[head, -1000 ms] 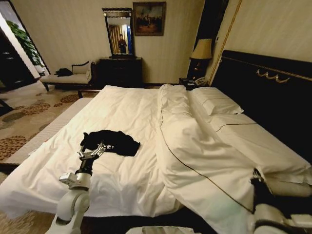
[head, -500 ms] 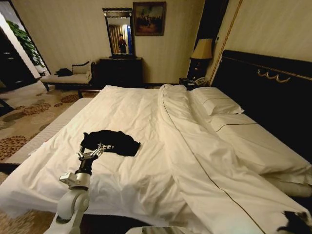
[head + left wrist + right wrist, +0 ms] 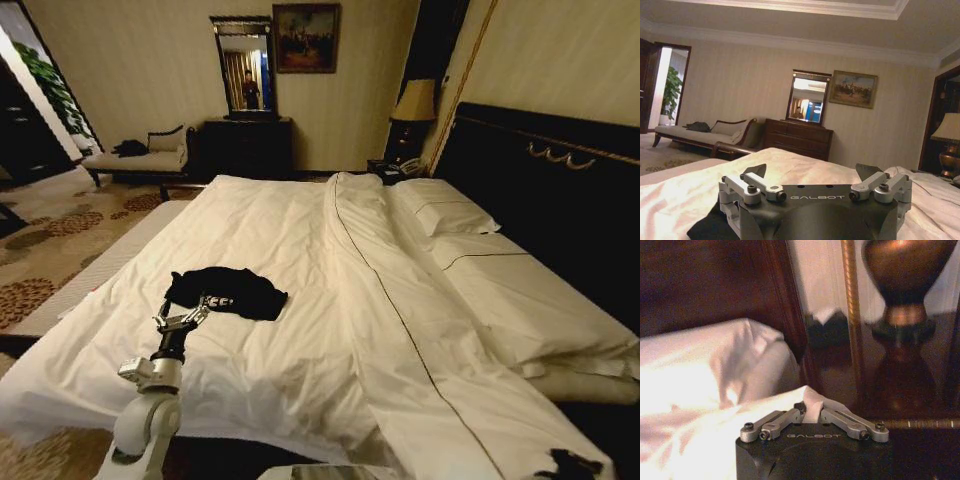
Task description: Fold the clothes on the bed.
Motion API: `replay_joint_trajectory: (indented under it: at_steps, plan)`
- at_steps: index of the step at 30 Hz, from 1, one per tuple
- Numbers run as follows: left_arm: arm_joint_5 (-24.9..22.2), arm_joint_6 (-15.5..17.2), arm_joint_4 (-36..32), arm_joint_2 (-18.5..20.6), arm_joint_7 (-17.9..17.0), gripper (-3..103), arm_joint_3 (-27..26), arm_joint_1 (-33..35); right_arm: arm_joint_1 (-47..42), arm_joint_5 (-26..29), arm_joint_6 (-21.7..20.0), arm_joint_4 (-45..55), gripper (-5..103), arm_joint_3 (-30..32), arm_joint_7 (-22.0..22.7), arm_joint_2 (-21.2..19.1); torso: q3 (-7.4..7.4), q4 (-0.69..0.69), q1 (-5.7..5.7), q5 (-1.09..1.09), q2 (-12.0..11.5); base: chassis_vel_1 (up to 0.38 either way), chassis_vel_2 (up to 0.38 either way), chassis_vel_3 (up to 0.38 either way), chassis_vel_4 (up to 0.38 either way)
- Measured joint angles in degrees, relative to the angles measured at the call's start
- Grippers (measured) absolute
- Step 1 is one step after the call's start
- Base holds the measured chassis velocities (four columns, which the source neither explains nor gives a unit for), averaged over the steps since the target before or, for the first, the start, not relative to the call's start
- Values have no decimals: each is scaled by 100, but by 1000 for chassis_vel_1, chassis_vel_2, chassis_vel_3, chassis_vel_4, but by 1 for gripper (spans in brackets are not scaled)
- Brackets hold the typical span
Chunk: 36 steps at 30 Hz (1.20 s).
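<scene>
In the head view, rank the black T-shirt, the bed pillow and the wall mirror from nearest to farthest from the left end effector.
1. Black T-shirt, on the bed directly beyond the left end effector.
2. Pillow, across the bed to the right, by the headboard.
3. Mirror, above the dresser on the far wall.

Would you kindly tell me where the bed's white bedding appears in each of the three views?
Head view: the white bedding spreads across the centre, under the black T-shirt.
Left wrist view: it stretches away beyond the open left gripper.
Right wrist view: it lies beside the dark wood, a fold pinched in the right gripper.
Shared landmark of the head and left wrist views: the far bedside lamp.
</scene>
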Motion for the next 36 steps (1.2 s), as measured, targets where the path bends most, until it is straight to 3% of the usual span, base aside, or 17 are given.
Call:
replay_joint_trajectory:
  at_steps: [10, 17, 24, 26, 28, 29, 32, 34, 36]
  plan:
    - [136, -1, -272, -105, -2, 100, -103, 238, 665, 624, 2, -1338, 1, -6, -153, -5, 0, 1, 1, 0, 0, 0, 0, 0, 0]
    - [241, -7, -513, -197, -5, 100, -203, 453, 864, 1066, 110, -2496, 1, 184, -581, -4, 0, 4, 1, 0, 0, 0, 0, 0, 0]
    - [378, -33, -609, -306, -6, 100, -184, 587, 836, 1199, 216, -2752, -1, 303, -742, -66, 0, 2, 0, 1, 0, 0, 0, 0, 0]
    - [439, -38, -613, -348, -8, 100, -152, 615, 773, 1046, 220, -2629, 10, 373, -756, -134, 0, -3, 0, 2, 0, 0, 0, 0, 0]
    - [465, -39, -615, -365, -8, 100, -135, 623, 732, 931, 220, -2528, 10, 395, -760, -149, 0, -3, 0, 2, 0, 0, 0, 0, 0]
    - [488, -39, -615, -379, -8, 100, -120, 628, 663, 794, 216, -2360, 15, 419, -758, -156, 0, -3, 0, 2, 0, 0, 0, 0, 0]
    - [531, -41, -616, -415, -8, 100, -102, 633, 406, 575, 161, -1654, 32, 513, -617, -92, 0, -2, 0, 2, 0, 0, 0, 0, 0]
    - [536, -41, -615, -424, -8, 100, -102, 633, 294, 545, 119, -1316, 32, 565, -531, -52, 0, -2, 0, 1, 0, 0, 0, 0, 0]
    - [541, -49, -596, -435, -8, 100, -102, 633, 55, 606, -38, -656, 42, 667, -327, -11, 0, 0, 0, -3, 0, 0, 0, 0, 0]
